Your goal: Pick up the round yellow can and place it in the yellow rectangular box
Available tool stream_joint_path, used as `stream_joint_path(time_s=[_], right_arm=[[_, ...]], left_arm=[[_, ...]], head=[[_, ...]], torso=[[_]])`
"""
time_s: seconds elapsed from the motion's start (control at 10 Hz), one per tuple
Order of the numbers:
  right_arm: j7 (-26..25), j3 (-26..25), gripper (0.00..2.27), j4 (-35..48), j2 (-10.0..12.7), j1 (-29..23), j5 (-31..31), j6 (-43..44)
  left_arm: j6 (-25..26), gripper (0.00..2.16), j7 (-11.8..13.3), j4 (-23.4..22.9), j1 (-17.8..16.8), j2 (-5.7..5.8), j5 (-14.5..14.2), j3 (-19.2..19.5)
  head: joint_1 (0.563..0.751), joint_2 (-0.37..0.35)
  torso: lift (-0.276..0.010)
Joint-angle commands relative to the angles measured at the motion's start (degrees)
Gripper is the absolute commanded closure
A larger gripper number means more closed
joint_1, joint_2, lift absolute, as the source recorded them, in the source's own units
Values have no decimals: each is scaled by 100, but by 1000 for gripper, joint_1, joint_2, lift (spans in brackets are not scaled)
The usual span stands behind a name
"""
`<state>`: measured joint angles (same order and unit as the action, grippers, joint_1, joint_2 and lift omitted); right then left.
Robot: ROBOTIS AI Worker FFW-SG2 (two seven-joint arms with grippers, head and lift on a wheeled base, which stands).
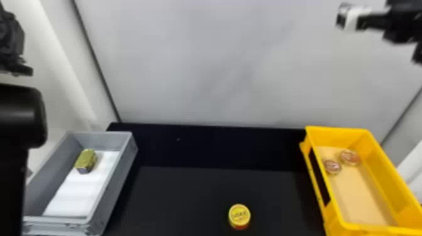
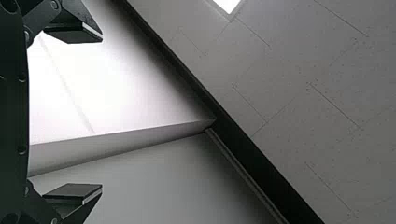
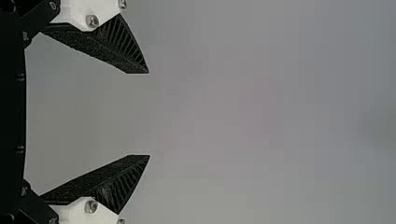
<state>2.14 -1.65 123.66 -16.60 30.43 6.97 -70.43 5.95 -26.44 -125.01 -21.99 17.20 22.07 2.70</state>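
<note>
The can (image 1: pixel 239 216) stands upright on the table (image 1: pixel 188 194), left of the box (image 1: pixel 381 176). The left gripper (image 2: pixel 102 113) is raised, spread, empty. The right gripper (image 3: pixel 149 114) hangs beyond the can, wide apart and empty; it should descend centred, straddle the can evenly, and close without tipping it.
</note>
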Motion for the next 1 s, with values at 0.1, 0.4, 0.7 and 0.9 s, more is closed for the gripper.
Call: stream_joint_path(time_s=[0.1,0.4,0.7,0.9], right_arm=[[367,191,173,-746,-10,-424,226,-19],[1035,499,174,-1230,-10,-705,50,-10],[1870,798,174,-1546,104,-942,-706,-1],[2310,1018,174,-1836,131,-1065,-996,34]], left_arm=[[249,144,138,-76,20,-471,104,-6],[355,154,156,-191,107,-700,122,-6],[425,154,165,-287,160,-788,122,-32],[434,154,165,-287,169,-832,113,-41]], head=[[663,54],[663,54],[663,54],[663,54]], torso=[[-10],[-10],[-10],[-10]])
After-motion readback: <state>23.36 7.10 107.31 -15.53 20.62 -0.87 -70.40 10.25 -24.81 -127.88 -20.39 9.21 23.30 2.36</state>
